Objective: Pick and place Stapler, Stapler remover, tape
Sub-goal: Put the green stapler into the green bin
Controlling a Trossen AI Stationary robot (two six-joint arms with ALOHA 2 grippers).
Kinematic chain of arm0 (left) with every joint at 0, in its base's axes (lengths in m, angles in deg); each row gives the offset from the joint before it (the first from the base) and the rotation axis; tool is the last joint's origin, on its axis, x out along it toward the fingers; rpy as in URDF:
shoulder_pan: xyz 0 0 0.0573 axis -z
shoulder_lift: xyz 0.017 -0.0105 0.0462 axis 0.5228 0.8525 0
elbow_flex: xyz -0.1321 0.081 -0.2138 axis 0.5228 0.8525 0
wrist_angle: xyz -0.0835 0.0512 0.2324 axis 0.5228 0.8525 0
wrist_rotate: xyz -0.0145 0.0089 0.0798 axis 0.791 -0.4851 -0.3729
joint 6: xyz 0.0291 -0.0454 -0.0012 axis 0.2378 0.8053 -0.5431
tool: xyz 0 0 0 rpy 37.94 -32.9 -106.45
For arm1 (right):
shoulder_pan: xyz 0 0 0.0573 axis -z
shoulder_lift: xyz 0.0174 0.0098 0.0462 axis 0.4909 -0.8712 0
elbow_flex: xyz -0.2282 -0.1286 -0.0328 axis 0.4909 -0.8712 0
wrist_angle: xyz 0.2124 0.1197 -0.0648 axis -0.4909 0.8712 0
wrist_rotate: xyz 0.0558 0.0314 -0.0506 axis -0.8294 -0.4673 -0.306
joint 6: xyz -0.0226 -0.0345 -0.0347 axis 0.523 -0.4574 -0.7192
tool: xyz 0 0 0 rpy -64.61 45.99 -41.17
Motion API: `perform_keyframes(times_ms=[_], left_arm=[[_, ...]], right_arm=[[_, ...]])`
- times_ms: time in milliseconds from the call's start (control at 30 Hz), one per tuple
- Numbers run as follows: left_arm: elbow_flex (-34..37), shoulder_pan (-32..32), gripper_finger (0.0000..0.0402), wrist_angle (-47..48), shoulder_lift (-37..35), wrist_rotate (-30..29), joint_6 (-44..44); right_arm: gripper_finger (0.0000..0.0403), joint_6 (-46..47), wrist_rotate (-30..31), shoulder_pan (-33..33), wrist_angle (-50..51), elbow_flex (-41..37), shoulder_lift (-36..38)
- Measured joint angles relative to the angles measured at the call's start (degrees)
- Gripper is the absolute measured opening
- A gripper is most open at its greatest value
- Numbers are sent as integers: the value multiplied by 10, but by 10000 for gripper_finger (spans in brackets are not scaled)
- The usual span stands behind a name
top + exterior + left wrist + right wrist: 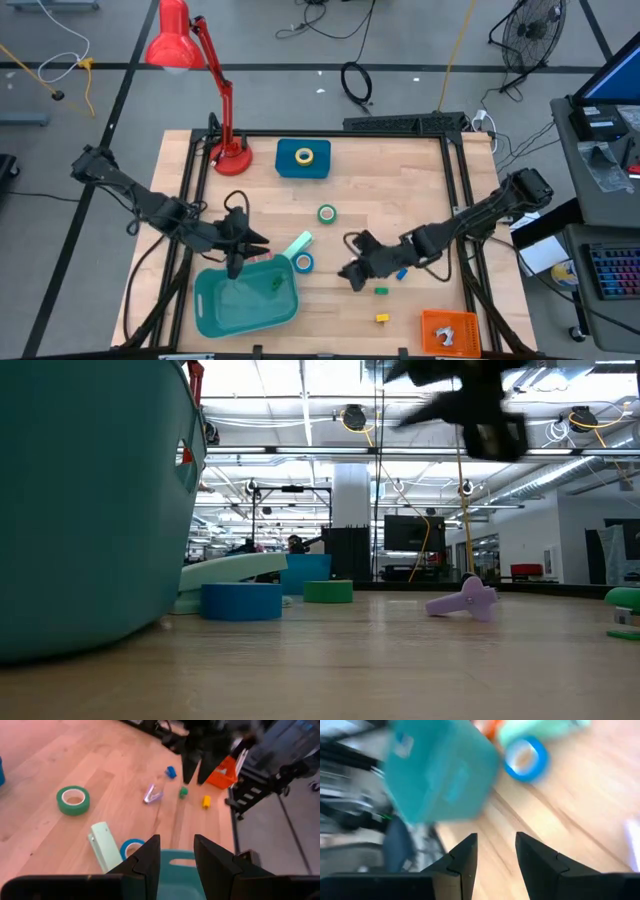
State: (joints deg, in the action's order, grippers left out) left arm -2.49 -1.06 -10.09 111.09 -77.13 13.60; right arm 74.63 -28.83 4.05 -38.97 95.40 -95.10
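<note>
The left gripper (240, 250) hangs over the teal basket (215, 310), fingers (150, 857) apart and empty. The right gripper (352, 272) is above the counter (400, 170), fingers (465, 857) apart. The blue tape (304, 262) lies between them, touching the mint-green block (298, 244). The green tape (327, 213) lies farther away.

The wooden table (400, 190) bears a teal basket (245, 300), red lamp (225, 120), tape rolls (327, 213) and small cubes (381, 318).

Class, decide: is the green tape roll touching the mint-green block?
Apart. In the left wrist view bare wood separates the green tape roll from the mint-green block; the high view shows the same gap.
</note>
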Motion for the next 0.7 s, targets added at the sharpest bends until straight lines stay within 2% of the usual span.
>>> perform_keyframes(times_ms=[167,467,700], left_arm=[[0,4,122,1,-1,0,3],[1,11,122,5,16,4,3],[1,12,122,4,32,5,3]], right_arm=[[112,56,-9,-25,102,0,0],[80,61,-109,-73,187,0,0],[77,49,-104,-104,276,0,0]])
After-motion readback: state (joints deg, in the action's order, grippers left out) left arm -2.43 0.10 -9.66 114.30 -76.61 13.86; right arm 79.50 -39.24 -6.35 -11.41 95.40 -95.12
